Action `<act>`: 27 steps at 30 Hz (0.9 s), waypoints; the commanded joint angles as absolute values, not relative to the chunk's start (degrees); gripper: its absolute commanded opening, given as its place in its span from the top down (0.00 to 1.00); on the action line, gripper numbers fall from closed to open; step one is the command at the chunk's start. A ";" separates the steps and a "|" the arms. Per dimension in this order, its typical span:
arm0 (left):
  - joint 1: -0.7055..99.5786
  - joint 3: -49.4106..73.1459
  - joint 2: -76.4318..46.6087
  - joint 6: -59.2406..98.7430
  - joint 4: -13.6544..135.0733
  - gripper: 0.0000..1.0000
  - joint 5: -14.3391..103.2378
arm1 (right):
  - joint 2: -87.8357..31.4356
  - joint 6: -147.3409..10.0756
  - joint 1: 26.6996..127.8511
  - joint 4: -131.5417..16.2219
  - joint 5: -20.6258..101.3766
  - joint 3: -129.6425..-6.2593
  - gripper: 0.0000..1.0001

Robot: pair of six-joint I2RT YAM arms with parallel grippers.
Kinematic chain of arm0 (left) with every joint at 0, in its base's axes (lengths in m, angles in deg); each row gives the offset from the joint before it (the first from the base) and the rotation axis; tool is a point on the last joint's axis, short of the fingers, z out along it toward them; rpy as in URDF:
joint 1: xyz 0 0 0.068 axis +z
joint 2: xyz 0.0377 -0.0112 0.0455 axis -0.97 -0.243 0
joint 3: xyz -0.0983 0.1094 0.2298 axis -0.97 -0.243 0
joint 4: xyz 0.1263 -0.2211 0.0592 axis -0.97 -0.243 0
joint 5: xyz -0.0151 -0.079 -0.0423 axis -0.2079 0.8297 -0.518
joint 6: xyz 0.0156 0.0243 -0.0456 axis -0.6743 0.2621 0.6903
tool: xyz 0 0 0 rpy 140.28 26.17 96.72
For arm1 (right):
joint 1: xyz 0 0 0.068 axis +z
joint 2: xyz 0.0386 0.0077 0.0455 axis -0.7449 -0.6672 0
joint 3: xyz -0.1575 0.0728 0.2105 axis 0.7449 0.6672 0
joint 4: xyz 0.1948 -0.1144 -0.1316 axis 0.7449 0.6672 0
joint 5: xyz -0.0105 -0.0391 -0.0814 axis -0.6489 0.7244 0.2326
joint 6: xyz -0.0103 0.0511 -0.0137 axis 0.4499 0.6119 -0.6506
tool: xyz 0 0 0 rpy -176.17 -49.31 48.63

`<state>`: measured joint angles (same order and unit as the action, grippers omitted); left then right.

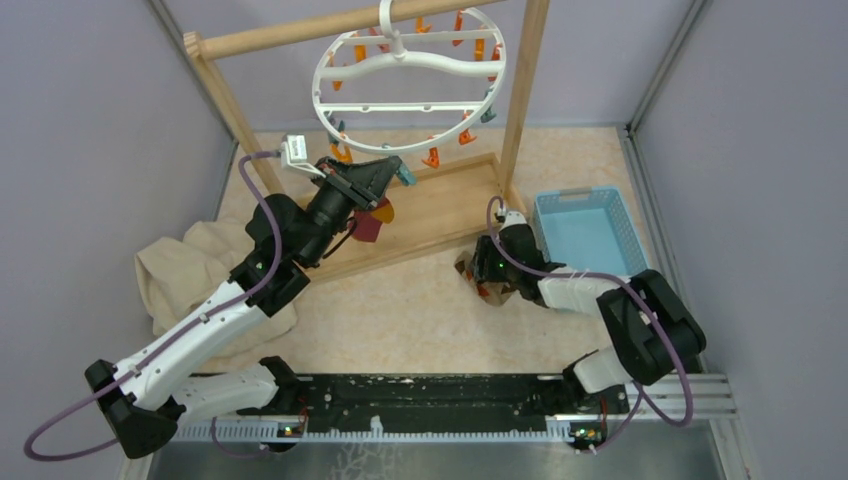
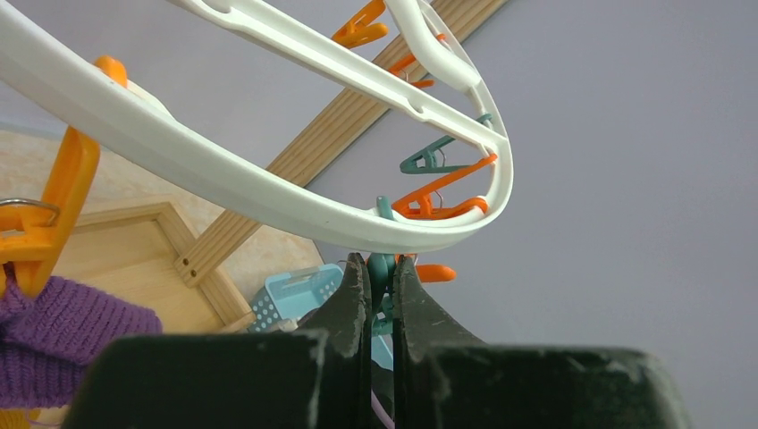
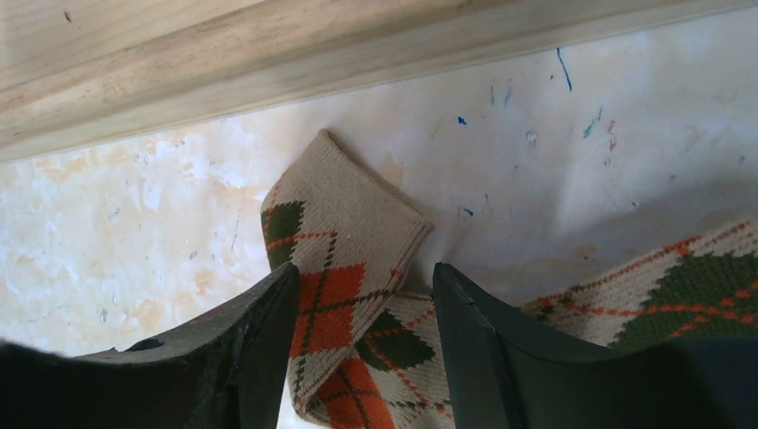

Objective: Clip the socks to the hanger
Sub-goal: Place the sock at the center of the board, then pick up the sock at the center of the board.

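Wooden stand (image 1: 420,215) rails carry the white hanger (image 2: 268,192) by its hook. Just under the hanger's near rim, above the stand's base board, the left hand (image 1: 390,170) has its fingers pressed together on a teal clip (image 2: 382,268). Below that hand the maroon-purple sock (image 1: 372,222) hangs over the base board, its knit top meeting an orange clip (image 2: 49,206). In front of the stand's base, near its right post, the tan argyle sock (image 3: 344,241) lies crumpled on the surface (image 1: 400,310). The right hand (image 3: 362,349) is lowered over it, fingers spread to either side of the folded cuff. A blue basket (image 1: 585,230) sits right of the stand, a beige cloth (image 1: 185,270) left of it.
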<state>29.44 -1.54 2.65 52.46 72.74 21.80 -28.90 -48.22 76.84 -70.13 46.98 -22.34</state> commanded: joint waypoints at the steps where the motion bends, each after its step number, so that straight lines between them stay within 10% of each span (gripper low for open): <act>1: 29.26 -1.94 2.75 51.74 70.87 1.00 23.62 | -31.38 -48.63 76.27 -73.72 47.84 -24.56 0.44; 9: 29.22 -1.77 3.01 51.40 70.05 1.00 23.74 | -34.76 -48.68 75.32 -75.60 47.73 -26.15 0.51; 18: 29.22 -1.77 2.58 51.32 70.18 1.00 23.79 | -34.88 -48.71 74.82 -76.16 47.26 -25.36 1.00; 27: 29.26 -2.03 2.58 51.31 70.34 1.00 23.70 | -22.16 -54.00 73.97 -75.74 44.19 -23.43 1.00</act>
<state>29.44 -1.54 2.63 52.01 72.56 21.82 -31.15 -49.62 74.37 -74.05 46.15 -23.17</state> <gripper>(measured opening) 0.055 0.014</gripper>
